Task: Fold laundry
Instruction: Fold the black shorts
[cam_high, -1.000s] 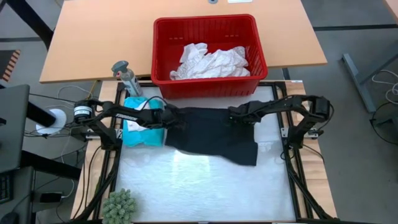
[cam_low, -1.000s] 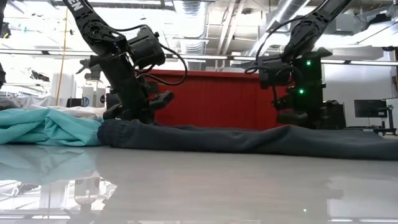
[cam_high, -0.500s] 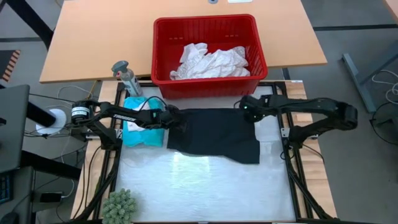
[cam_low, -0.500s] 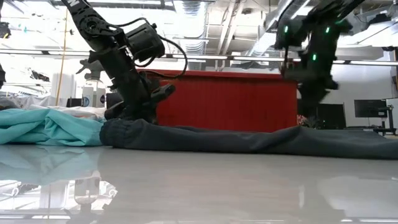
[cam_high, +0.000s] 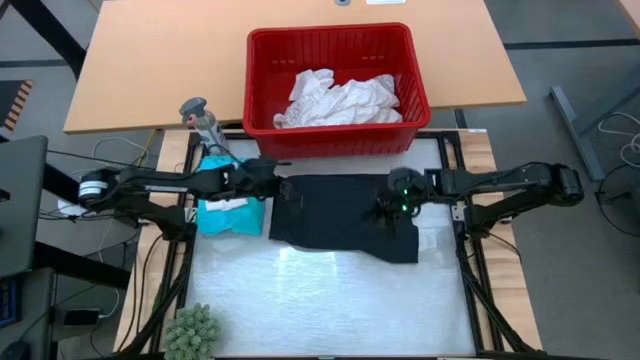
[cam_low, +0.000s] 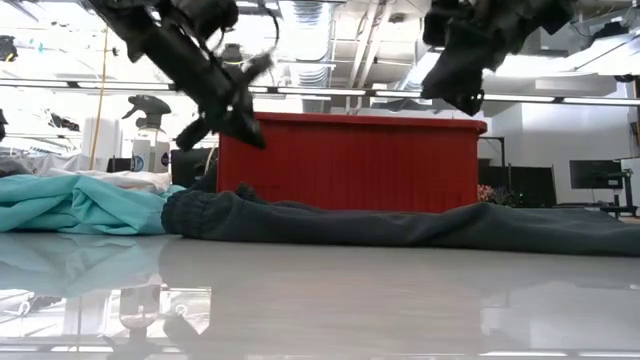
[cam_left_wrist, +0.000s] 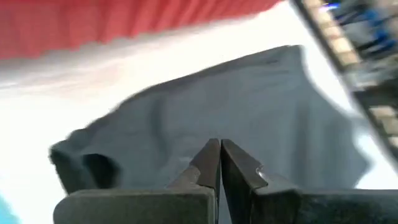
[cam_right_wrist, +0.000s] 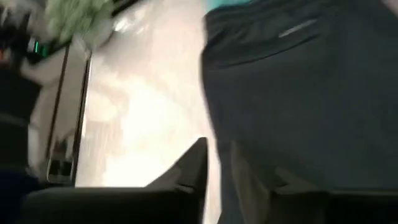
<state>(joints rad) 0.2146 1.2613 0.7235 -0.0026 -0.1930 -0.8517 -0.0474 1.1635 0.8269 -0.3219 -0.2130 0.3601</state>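
1. Two arms are hovering over the black shorts, which lie flat mid-table, just in front of the red basket.
2. Left gripper has its fingers pinched together with nothing in them, raised above the shorts' left edge.
3. Right gripper sits over the shorts' right side, fingers a little apart; nothing seems to be held.
4. Teal garment is folded up beside the shorts' left end.
5. White laundry is piled in the basket.
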